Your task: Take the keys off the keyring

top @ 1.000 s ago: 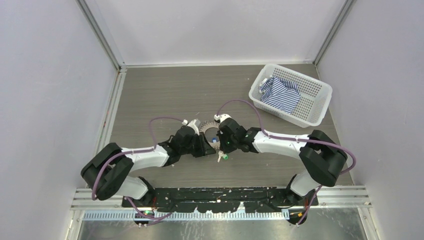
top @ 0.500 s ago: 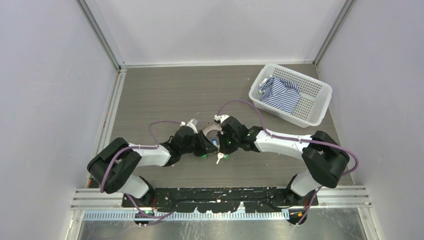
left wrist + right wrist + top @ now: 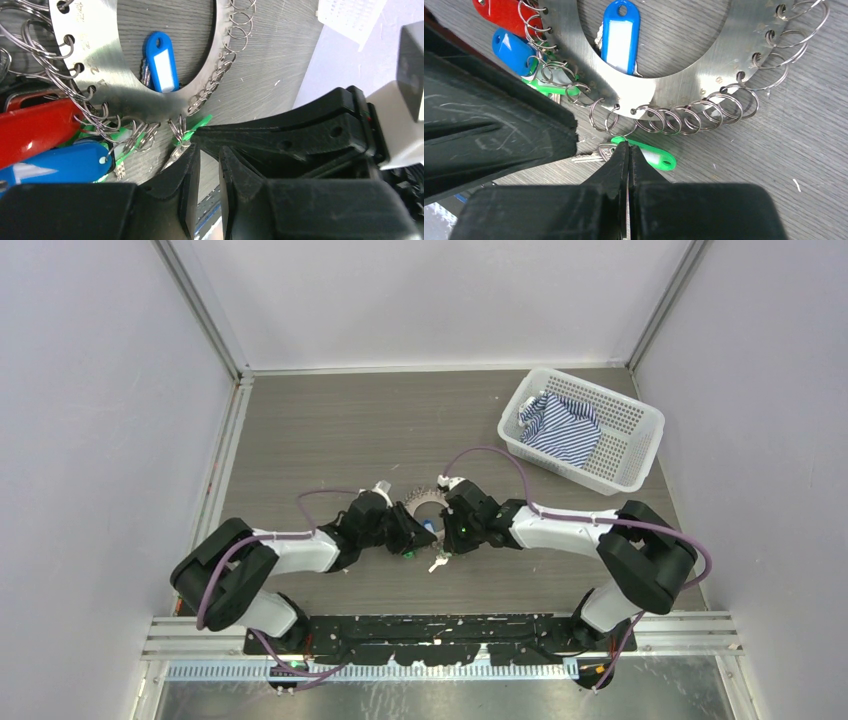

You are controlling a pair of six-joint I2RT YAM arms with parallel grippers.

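Keyring point(image 3: 424, 502) shifted; right jaws pinch green key point(image 3: 651, 155), left jaws barely parted; basket point(image 3: 640, 456) holds cloth point(image 3: 560, 428).

Brushed, dully gleaming metal on the keyring point(image 3: 644, 95); smooth glossy plastic heads on the keys point(image 3: 619, 37); matt grey wood grain across the table point(image 3: 774, 140); striped cloth point(image 3: 565, 430); perforated white plastic basket point(image 3: 640, 425).

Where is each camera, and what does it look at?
Top external: high behind the robot, looking down at the table; both arms show, meeting at the keyring.
Left wrist: on the left arm, facing the keyring's rim; own fingers show.
Right wrist: on the right arm, facing a green tag; own shut fingers show.
Both wrist views share the blue tag inside the ring.
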